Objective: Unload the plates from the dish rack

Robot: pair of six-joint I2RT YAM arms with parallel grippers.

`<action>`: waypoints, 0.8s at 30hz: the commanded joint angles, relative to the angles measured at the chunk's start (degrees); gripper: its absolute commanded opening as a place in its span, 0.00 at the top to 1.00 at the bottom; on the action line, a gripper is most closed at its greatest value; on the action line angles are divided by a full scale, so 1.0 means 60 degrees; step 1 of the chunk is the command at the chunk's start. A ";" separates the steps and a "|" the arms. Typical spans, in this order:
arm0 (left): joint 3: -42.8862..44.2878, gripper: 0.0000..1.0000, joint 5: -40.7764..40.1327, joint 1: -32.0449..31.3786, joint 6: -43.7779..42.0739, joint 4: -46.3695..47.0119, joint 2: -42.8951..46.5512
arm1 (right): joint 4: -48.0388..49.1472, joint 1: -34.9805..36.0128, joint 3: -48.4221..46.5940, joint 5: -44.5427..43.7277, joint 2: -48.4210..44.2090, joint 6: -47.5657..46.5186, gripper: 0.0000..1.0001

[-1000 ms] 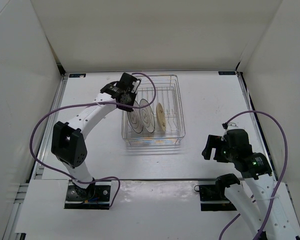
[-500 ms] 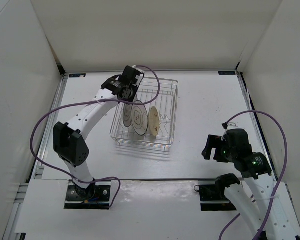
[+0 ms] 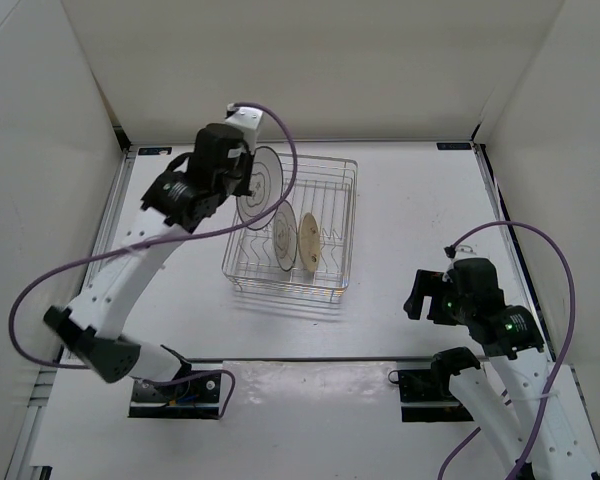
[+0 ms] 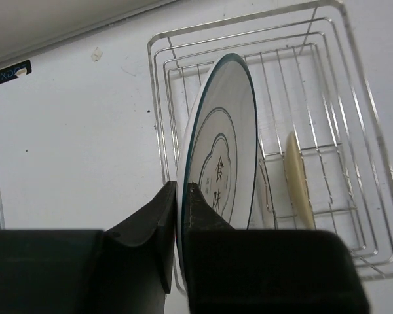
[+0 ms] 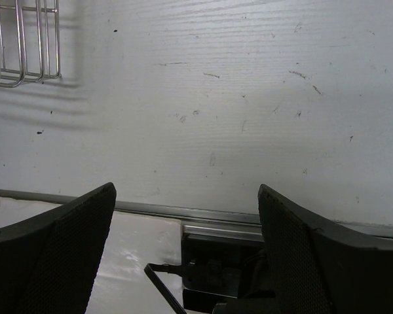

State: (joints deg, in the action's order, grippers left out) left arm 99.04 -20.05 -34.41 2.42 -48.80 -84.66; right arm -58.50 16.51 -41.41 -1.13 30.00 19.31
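Tabletop (image 3: 420,200), white and lightly scuffed, spans the scene between pale walls. On it, left of centre and toward the far side, sits the dish rack (image 3: 348,225), a silver wire basket with upright dividers. The left arm (image 3: 130,270) arches from its near base up over the rack's far left corner, while the right arm (image 3: 500,335) stays folded at the near right, well apart from the rack. One white plate with a dark rim ring (image 4: 226,150) is held on edge over the far left part of the rack, looking raised above the wires. A second ringed plate (image 3: 283,238) stands upright between the dividers, and just to its right stands the smaller tan plate (image 3: 308,240), also upright. The left gripper (image 4: 182,196) has its fingers pressed together on the near edge of the raised plate, pinching it. The right gripper (image 5: 187,222) is spread wide over bare table, nothing between its fingers.
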 commanded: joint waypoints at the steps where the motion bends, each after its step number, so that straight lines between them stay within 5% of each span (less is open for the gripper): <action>1: -0.0598 0.98 0.0178 -0.0065 0.0679 0.0296 0.1438 | 0.0229 -0.0028 0.0060 0.0012 -0.0180 0.0019 0.10; 10: -0.2794 1.00 0.0499 -0.0065 0.1720 -0.0670 0.4778 | 0.0331 -0.0042 0.0134 0.0085 -0.0794 -0.0011 0.10; 16: -0.4055 1.00 0.2957 -0.0065 0.3053 -0.2003 0.6095 | 0.0331 -0.0013 0.0149 0.0085 -0.0957 -0.0025 0.10; 24: -0.7582 1.00 0.5829 -0.0065 0.5440 -0.0819 0.7767 | 0.0331 -0.0042 0.0148 0.0085 -0.0884 -0.0025 0.10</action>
State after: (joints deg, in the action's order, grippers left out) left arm 57.47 5.19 -34.63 27.77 -58.17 -39.22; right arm -58.15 16.51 -40.60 -1.06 24.82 19.29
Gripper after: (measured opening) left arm 0.193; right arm 0.904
